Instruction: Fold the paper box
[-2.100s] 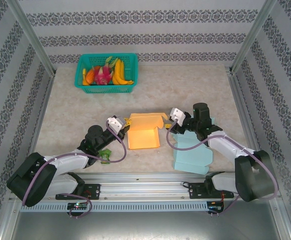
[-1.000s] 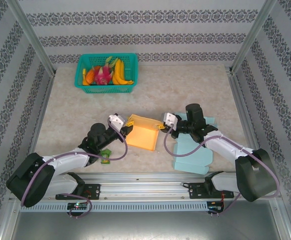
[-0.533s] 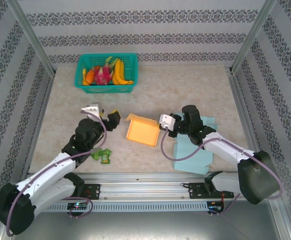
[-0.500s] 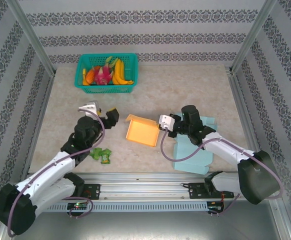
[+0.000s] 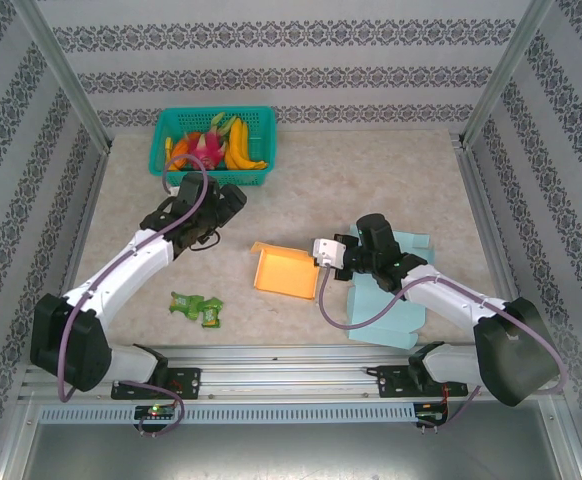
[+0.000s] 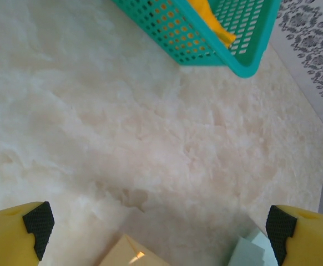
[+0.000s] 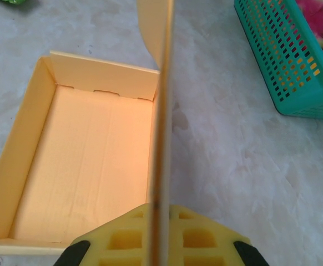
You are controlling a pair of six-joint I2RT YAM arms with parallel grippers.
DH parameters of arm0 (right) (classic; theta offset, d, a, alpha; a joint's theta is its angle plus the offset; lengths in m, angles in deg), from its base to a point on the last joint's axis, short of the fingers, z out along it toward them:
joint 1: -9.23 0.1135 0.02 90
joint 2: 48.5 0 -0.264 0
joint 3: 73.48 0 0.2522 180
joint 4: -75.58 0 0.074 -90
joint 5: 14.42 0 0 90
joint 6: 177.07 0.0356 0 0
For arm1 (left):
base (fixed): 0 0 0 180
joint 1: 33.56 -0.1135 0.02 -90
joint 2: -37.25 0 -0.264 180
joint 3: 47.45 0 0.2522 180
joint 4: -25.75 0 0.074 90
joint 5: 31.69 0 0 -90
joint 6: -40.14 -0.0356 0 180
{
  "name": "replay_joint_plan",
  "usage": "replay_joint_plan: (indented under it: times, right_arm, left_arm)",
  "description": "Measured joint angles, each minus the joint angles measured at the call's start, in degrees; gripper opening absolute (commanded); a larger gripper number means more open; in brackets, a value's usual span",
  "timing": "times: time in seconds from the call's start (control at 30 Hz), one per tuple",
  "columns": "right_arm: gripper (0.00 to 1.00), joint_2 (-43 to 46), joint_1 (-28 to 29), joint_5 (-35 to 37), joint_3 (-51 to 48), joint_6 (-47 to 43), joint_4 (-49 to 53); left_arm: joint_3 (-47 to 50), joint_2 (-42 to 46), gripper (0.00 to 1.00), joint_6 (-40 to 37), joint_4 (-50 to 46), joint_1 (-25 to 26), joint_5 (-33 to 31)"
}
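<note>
Top external view: right pincer (image 5: pixel 321 252) pinches the orange paper box (image 5: pixel 283 272); left pincer (image 5: pixel 223 202) hangs spread near the teal basket (image 5: pixel 211 178).

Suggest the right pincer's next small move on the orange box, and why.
Probably tip the pinched flap inward over the orange box: the right pincer is shut on that upright flap at the box's side, and the left pincer is open, away near the basket.
</note>
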State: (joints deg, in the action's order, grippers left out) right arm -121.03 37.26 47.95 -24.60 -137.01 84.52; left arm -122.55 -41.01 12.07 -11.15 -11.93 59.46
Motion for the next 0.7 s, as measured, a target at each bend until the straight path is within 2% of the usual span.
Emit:
replay_joint_plan:
  times: [0.43, 0.7]
  right_arm:
    - [0.03, -0.04, 0.37, 0.87, 0.0, -0.04, 0.31]
    - [0.03, -0.04, 0.37, 0.9, 0.0, -0.04, 0.31]
  left_arm:
    - [-2.05, -5.46, 0.95, 5.05, -6.4, 8.44, -0.83]
    - [-5.77, -9.2, 0.91, 6.01, -6.67, 10.75, -1.88]
